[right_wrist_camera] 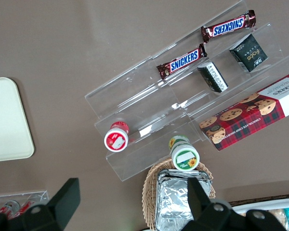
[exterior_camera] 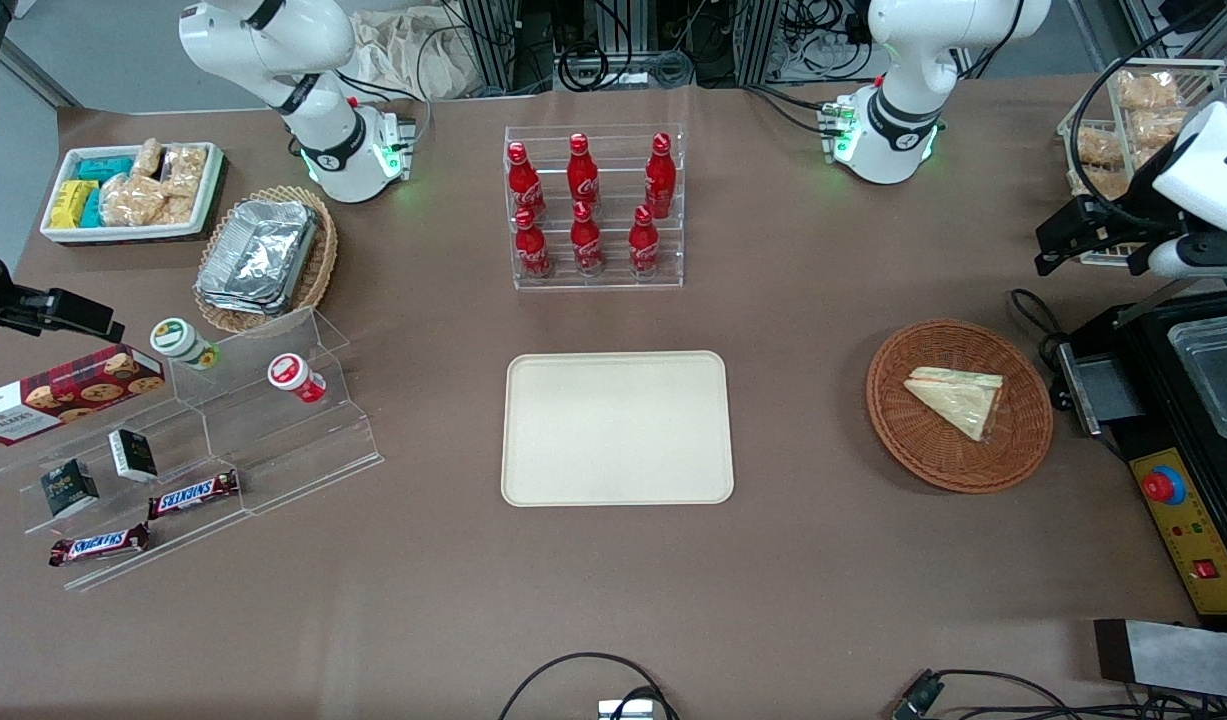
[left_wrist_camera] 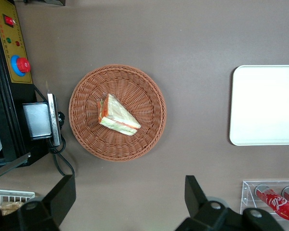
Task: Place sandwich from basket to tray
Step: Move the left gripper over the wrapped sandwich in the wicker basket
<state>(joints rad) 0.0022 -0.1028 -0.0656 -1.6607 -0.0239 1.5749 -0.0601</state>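
Note:
The sandwich point(exterior_camera: 958, 397) point(left_wrist_camera: 117, 115), a clear-wrapped wedge of pale bread with orange and green filling, lies in the round reddish-brown wicker basket point(exterior_camera: 903, 440) point(left_wrist_camera: 86, 134). The beige tray point(exterior_camera: 616, 428) point(left_wrist_camera: 265, 103) lies bare at the table's middle, beside the basket toward the parked arm's end. My gripper point(exterior_camera: 1058, 248) point(left_wrist_camera: 129, 197) hangs high above the table, farther from the front camera than the basket and off toward the working arm's end. It is open, with nothing between its black fingers point(left_wrist_camera: 62, 195).
A black machine with a red button point(exterior_camera: 1163, 485) point(left_wrist_camera: 20, 64) stands close beside the basket. A rack of red bottles point(exterior_camera: 593, 205) stands farther back than the tray. A wire basket of pastries point(exterior_camera: 1123, 130) sits near my arm. Snack stands, a foil-container basket point(exterior_camera: 263, 255) and a white bin point(exterior_camera: 133, 190) fill the parked arm's end.

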